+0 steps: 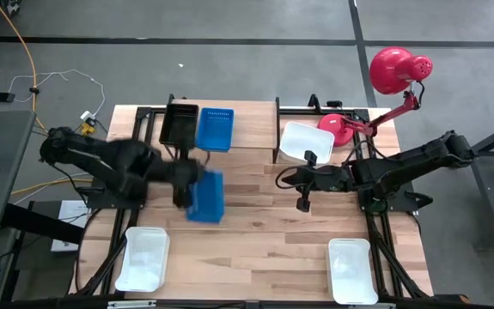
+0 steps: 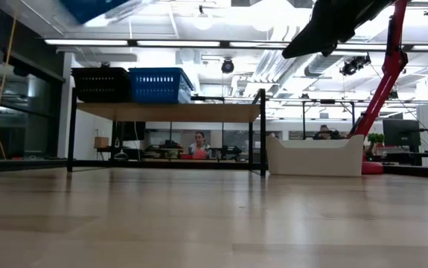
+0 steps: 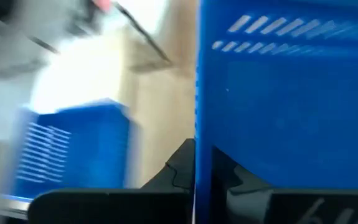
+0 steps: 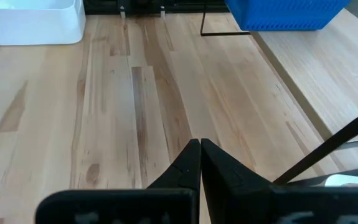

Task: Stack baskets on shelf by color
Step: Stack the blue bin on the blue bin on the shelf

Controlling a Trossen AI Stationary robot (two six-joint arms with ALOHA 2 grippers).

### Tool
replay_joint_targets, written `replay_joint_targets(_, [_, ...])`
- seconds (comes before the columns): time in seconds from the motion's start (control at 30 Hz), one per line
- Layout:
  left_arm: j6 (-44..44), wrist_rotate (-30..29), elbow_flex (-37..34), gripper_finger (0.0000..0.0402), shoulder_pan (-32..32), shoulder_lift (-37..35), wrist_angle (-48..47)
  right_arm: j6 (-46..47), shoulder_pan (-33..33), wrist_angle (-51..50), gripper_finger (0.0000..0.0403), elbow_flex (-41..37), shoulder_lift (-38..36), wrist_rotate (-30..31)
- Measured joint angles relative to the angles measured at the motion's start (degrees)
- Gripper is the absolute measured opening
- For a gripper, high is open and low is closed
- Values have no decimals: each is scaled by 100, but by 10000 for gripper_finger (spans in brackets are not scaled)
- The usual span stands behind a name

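Blue basket (image 1: 205,196) clamped by its wall in left fingers (image 3: 194,163) above the table (image 1: 255,232), may slip or swing from this edge grip; right fingers (image 4: 200,162) together, idle.

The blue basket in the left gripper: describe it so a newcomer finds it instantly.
Start at the shelf at the table's far edge, then come toward mid-table. There the left gripper holds a blue basket lifted off the wood. The other blue basket sits on the shelf.

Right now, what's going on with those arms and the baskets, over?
Left gripper shut on blue basket, lifted off the table. Right gripper shut, empty, mid-table. Black basket and second blue basket on shelf. Nothing in the way.
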Motion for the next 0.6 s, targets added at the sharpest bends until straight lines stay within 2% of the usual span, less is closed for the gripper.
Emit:
replay_joint_targets(0.17, [1662, -690, 1109, 0, 971, 134, 56, 12, -75, 22, 0, 0, 1, -70])
replay_joint_targets(0.3, [2745, -727, 1814, 0, 1814, 203, 160, 20, -117, 83, 0, 0, 2, -70])
replay_joint_targets(0.47, [4133, -559, 2021, 0, 2708, 340, 389, 4, -117, 200, 0, 0, 2, -62])
replay_joint_targets(0.6, [4811, -548, 2019, 0, 3230, 625, 436, 3, -117, 213, 0, 0, 2, -57])
